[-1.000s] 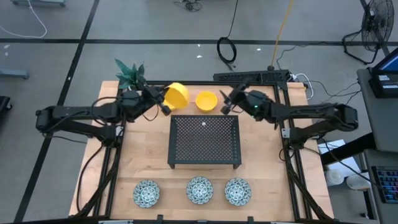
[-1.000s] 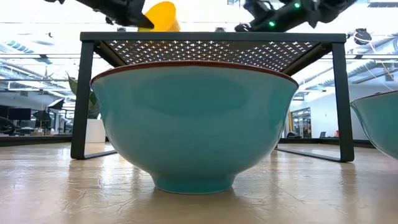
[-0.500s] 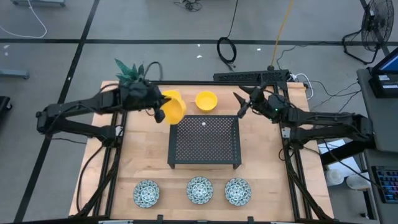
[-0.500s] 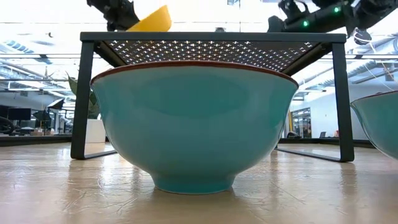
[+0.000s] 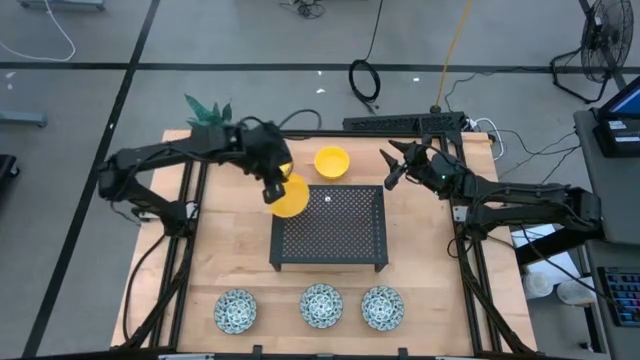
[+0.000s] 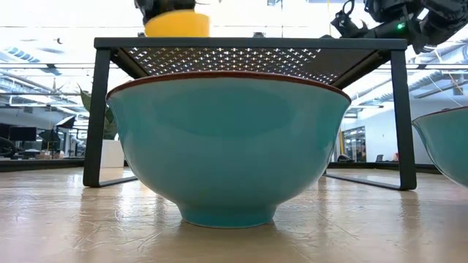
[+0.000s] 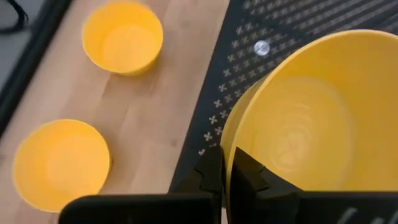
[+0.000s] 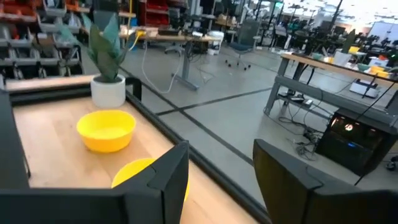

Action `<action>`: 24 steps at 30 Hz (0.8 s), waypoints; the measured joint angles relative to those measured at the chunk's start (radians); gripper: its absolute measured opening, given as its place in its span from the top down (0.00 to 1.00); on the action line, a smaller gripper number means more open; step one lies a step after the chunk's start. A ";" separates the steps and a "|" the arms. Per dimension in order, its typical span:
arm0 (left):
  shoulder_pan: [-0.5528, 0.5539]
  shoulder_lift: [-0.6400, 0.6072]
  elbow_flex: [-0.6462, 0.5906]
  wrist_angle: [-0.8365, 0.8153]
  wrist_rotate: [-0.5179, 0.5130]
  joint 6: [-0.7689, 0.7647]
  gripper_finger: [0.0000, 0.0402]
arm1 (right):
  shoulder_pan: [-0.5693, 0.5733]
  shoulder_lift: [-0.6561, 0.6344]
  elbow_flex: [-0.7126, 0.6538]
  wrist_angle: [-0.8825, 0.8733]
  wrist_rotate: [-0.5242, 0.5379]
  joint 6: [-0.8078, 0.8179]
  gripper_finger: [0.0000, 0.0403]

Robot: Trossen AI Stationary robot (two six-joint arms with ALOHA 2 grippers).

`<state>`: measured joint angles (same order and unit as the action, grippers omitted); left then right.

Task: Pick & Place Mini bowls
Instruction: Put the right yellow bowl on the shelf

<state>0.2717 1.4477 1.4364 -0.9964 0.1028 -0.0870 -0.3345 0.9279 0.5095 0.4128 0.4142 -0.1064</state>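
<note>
Your left gripper (image 5: 275,187) is clamped on the rim of a yellow bowl (image 5: 290,198), held over the far left corner of the black mesh rack (image 5: 329,228). Two more yellow bowls (image 7: 123,36) sit on the surface (image 5: 235,250) beyond the rack (the second partly hidden from above). Your right gripper (image 5: 393,166) hangs with its fingers apart, empty, by the rack's far right corner. Three patterned bowls (image 5: 321,305) line the near edge.

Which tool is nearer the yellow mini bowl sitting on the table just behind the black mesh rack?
Left. The left tool, gripping another yellow mini bowl, is beside the yellow mini bowl on the table. The right tool hovers farther away on its other side.
</note>
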 joint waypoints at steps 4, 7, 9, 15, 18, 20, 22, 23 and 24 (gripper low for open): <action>0.001 0.063 0.000 0.001 -0.021 -0.001 0.99 | 0.000 -0.001 -0.001 -0.010 -0.001 -0.008 0.60; 0.004 0.097 0.000 -0.015 -0.060 -0.001 0.98 | 0.001 -0.002 -0.001 -0.025 -0.001 -0.008 0.60; 0.004 0.105 0.000 -0.024 -0.060 0.000 0.99 | 0.001 -0.001 -0.001 -0.039 -0.001 -0.008 0.60; 0.006 0.114 0.001 -0.042 -0.058 -0.013 0.96 | 0.001 -0.001 -0.001 -0.048 -0.001 0.013 0.60; 0.006 0.114 0.001 -0.052 -0.060 -0.013 0.96 | 0.001 -0.001 -0.001 -0.049 -0.001 0.016 0.60; 0.006 0.114 0.001 -0.052 -0.060 -0.013 0.95 | 0.001 -0.001 -0.001 -0.050 -0.001 0.016 0.60; 0.006 0.114 0.001 -0.052 -0.060 -0.013 0.95 | 0.001 -0.001 -0.001 -0.050 -0.001 0.016 0.60; 0.006 0.114 0.001 -0.052 -0.060 -0.013 0.95 | 0.001 -0.001 -0.001 -0.050 -0.001 0.016 0.61; 0.006 0.114 0.001 -0.052 -0.060 -0.013 0.95 | 0.001 -0.001 -0.001 -0.051 -0.001 0.016 0.61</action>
<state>0.2775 1.5620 1.4372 -1.0481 0.0429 -0.1004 -0.3332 0.9268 0.5089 0.3620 0.4133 -0.0906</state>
